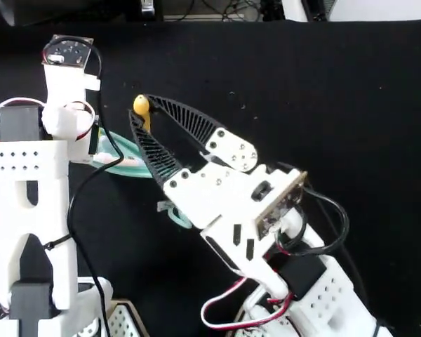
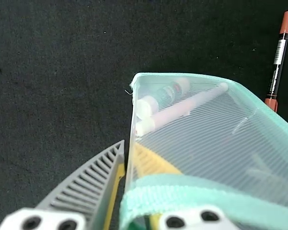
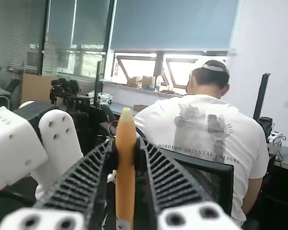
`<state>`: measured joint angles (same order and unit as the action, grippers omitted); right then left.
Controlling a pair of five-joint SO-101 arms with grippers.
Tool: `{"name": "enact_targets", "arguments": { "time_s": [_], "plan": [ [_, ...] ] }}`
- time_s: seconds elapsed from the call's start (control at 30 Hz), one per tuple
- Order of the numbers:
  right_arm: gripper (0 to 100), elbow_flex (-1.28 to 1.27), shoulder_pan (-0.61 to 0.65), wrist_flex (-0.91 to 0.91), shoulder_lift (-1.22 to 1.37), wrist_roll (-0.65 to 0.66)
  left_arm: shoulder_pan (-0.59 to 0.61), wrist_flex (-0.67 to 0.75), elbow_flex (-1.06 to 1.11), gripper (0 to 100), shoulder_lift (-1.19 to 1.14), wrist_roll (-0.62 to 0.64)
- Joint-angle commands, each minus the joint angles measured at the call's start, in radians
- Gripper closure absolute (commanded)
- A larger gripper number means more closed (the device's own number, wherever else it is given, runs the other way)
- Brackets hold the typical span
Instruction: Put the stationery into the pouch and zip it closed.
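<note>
1. A black-covered table [image 1: 323, 84] carries the work, with the two arms side by side over it.
2. The left hand [image 2: 128, 165] is clamped on one edge of the translucent mint-trimmed pouch [image 2: 206, 143], which sits between the two arms.
3. White pens [image 2: 168, 112] lie inside the pouch.
4. The right hand [image 3: 127, 143] is closed firmly on an orange pen [image 3: 126, 182], whose tip pokes past the fingertips. It is raised near the pouch.
5. A red marker [image 2: 278, 52] lies on the table just beside the pouch, outside it.
6. The step in hand looks like loading the orange pen. The next move calls for tipping it down, lining it up with the pouch mouth and letting go. The marker and the zip remain.
</note>
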<state>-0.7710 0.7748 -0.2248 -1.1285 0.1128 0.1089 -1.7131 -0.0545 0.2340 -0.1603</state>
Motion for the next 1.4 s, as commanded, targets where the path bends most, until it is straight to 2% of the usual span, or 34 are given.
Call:
{"name": "enact_targets", "arguments": {
  "time_s": [0.0,0.2,0.5,0.73,1.0,1.1,1.23,1.37],
  "plan": [
    [98.5,0.061,0.044,-0.018,-0.001,0.011,-0.015,0.008,0.039,97,-0.040,0.003],
    [98.5,0.045,0.083,-0.012,-0.001,0.012,-0.015,0.008,0.039,97,-0.040,0.003],
    [98.5,0.173,0.084,-0.023,0.007,0.011,-0.015,0.008,0.039,97,-0.040,0.003],
    [98.5,0.012,0.084,-0.015,0.005,0.012,-0.015,0.008,0.039,97,-0.040,0.003],
    [98.5,-0.191,0.078,0.083,0.005,0.012,-0.015,0.008,0.039,97,-0.040,0.003],
    [96.2,-0.188,0.078,-0.015,0.005,0.026,-0.015,0.008,0.039,97,-0.040,0.003],
    [81.1,-0.065,0.081,-0.292,0.007,0.020,-0.015,0.008,0.039,97,-0.040,0.003],
    [82.5,0.070,0.080,-0.440,0.005,-0.002,-0.015,0.008,0.039,97,-0.040,0.003]
  ]
}}
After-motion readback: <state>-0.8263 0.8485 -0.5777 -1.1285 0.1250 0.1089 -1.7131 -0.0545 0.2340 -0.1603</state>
